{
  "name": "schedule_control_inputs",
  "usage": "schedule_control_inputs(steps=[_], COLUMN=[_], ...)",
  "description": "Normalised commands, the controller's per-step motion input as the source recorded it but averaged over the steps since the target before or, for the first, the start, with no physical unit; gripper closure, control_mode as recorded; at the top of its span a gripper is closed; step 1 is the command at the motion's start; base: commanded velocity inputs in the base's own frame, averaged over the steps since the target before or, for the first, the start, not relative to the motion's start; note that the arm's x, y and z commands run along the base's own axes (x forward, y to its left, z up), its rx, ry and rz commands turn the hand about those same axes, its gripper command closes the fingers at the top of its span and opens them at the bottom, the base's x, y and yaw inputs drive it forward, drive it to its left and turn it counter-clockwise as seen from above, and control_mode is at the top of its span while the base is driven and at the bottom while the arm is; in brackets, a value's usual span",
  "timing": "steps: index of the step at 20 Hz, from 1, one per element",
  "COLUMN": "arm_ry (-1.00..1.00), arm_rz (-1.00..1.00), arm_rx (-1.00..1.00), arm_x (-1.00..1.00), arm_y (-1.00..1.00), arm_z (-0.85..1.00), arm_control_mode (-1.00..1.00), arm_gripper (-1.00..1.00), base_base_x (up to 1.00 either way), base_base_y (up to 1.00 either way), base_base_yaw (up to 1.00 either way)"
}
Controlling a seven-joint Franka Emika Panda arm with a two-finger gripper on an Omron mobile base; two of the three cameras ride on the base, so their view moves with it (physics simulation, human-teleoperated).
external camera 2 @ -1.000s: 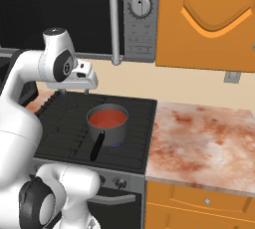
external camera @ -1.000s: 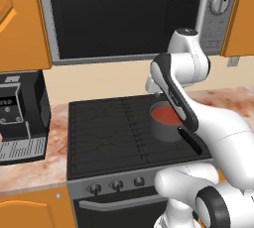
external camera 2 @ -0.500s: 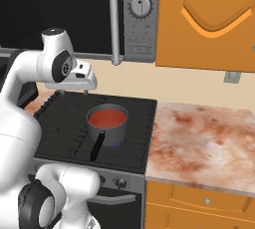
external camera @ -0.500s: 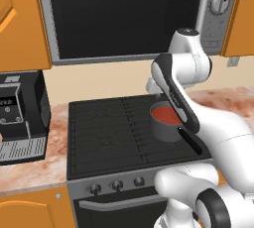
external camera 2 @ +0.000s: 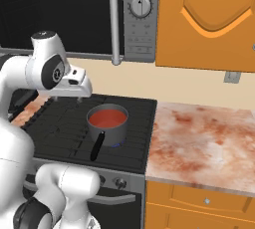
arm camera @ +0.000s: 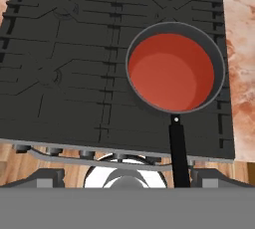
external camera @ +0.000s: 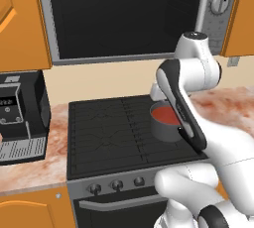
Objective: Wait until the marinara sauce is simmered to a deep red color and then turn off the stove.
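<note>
I hang above the stove point(external camera 2: 74, 123), looking straight down on its black grates. My gripper point(external camera 2: 67, 98) sits high over the front of the cooktop, and my fingers are spread as wide as they go, holding nothing and touching nothing.

The marinara sauce point(arm camera: 172, 71) lies at about two o'clock from the middle of my own view, a smooth orange-red disc filling a small grey saucepan point(external camera 2: 107, 129). The pan's black handle point(arm camera: 178, 156) runs toward six o'clock, reaching out over the stove's front edge. The pan stands on the right side of the cooktop, near the marbled counter point(external camera 2: 204, 143).

The row of dark knobs point(external camera: 117, 186) lines the silver front panel, well apart from me. The microwave point(external camera: 124, 16) hangs above.
</note>
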Motion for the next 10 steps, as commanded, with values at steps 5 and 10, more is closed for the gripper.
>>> schedule_control_inputs(steps=[5,10], arm_ry=[0.00,0.00], arm_rz=[-0.06,-0.04], arm_rx=[0.00,0.00], arm_x=[-0.25,-0.12], arm_y=[0.00,0.00], arm_z=[0.00,0.00], arm_control_mode=[-1.00,-1.00], arm_gripper=[-1.00,-1.00], base_base_x=[0.00,0.00], base_base_y=[0.00,0.00], base_base_yaw=[0.00,0.00])
